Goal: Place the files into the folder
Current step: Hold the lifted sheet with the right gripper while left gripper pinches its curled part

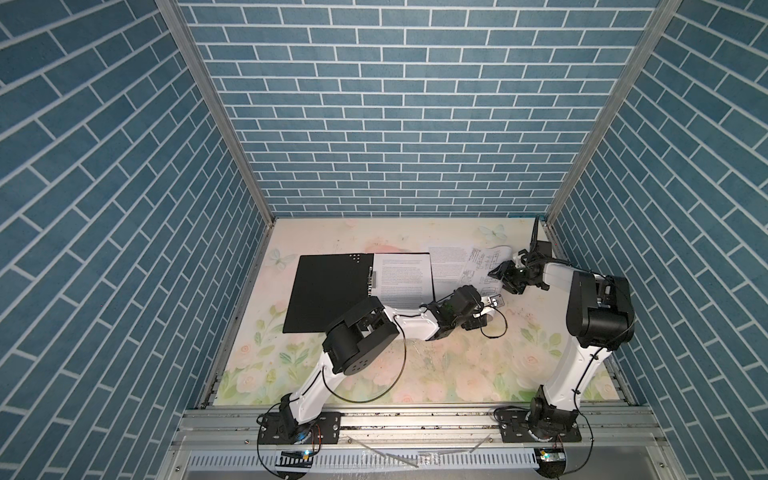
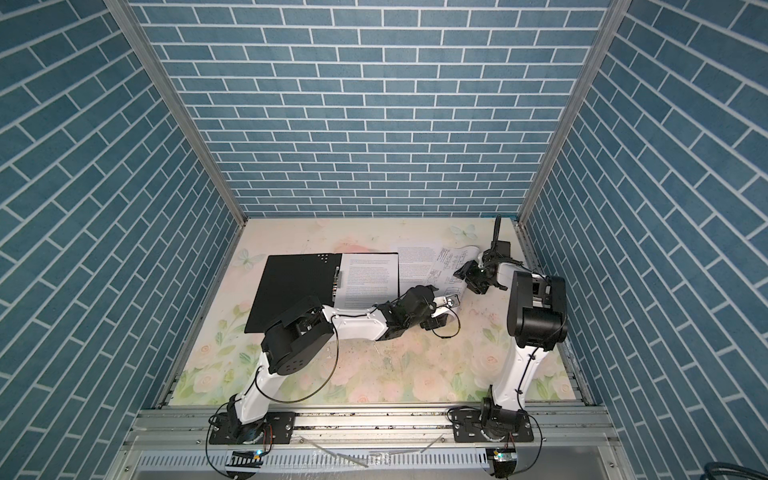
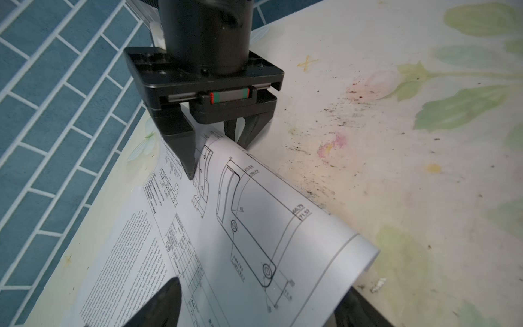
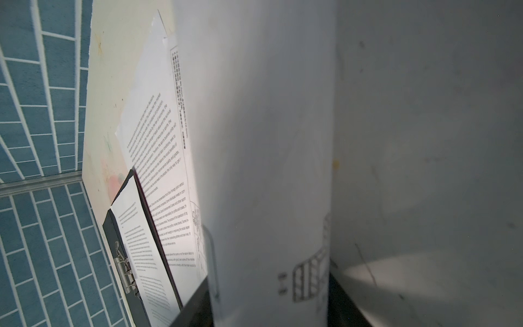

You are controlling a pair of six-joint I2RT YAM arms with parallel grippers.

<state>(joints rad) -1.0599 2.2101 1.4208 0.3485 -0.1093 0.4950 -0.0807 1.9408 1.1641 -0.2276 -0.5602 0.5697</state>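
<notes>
A thin, flat folder (image 1: pixel 328 291) is lying open on the floral-printed desk (image 1: pixel 457 365), left of the middle, with its matte black inside facing up. A white paper sheet printed with black text (image 1: pixel 401 276) is resting on the folder's right half, just beside the metal clip (image 1: pixel 370 282) at the spine. A second white text sheet (image 1: pixel 446 266) is lying on the desk to its right, with one edge tucked under the folder's rim.

Further right, a white sheet with black technical line drawings (image 3: pixel 254 212) is overlapping that second sheet and curling up off the desk along its far-right side. The right gripper (image 3: pixel 218 158) is grasping this raised curl. Its jaws are standing partway apart, and the rolled paper is filling the gap between them.

The left gripper (image 3: pixel 261 288) is reaching across to the near end of the same drawing sheet. It is released, and its fingers (image 3: pixel 167 303) are spreading wide on either side of the paper's edge without clamping it.
</notes>
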